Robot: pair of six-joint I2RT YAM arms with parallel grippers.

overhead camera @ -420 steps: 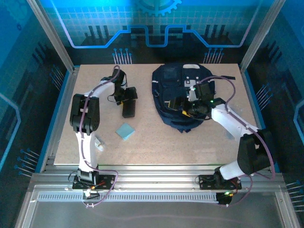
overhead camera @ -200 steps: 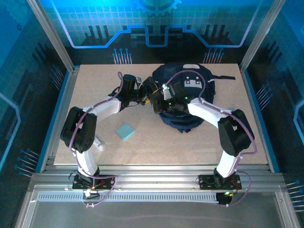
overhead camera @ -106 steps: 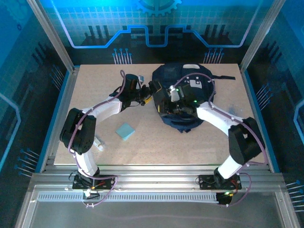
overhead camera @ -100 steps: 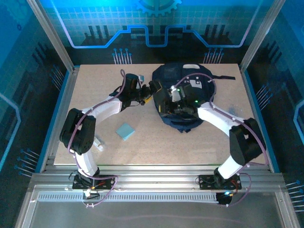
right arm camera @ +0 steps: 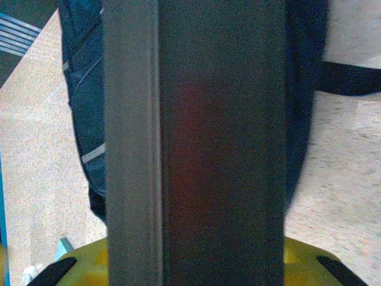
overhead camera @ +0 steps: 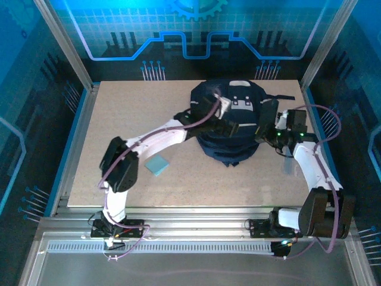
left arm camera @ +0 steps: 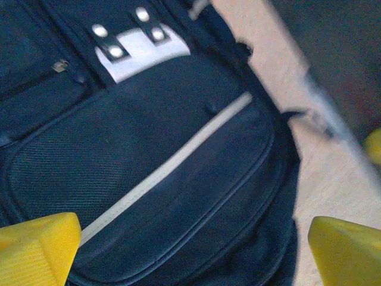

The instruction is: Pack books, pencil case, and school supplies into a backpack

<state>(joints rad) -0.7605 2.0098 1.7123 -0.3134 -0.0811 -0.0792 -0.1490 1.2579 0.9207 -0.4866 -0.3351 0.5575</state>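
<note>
The left gripper [overhead camera: 229, 123] is hanging over the middle of the backpack [overhead camera: 229, 149]. Its jaws are standing wide apart, with nothing between them. The left wrist camera is showing this from close up. Two yellow fingertips [left arm camera: 37, 247] are sitting in the bottom corners, far from each other. Between them the backpack's front pocket is lying with its pale stripe [left arm camera: 166, 170] running across. I cannot tell if the fingertips are touching the cloth.

The right gripper [overhead camera: 272, 128] is pinching the case [overhead camera: 265, 116]. From above, the case is looking like a dark bar, tipped a little, just beside the right side of the backpack. The right wrist camera is showing it much bigger, as a wide dark strip going straight up the middle from the yellow gripper body. Behind it the backpack is peeking out on both sides, and a black strap [right arm camera: 351, 78] is lying on the table [overhead camera: 119, 113].

The backpack is lying flat by the far edge of the table, a bit right of the middle. The pad [overhead camera: 156, 165] is lying flat left of the middle, closer to the near edge. It is just beside the left arm and apart from the backpack.
</note>
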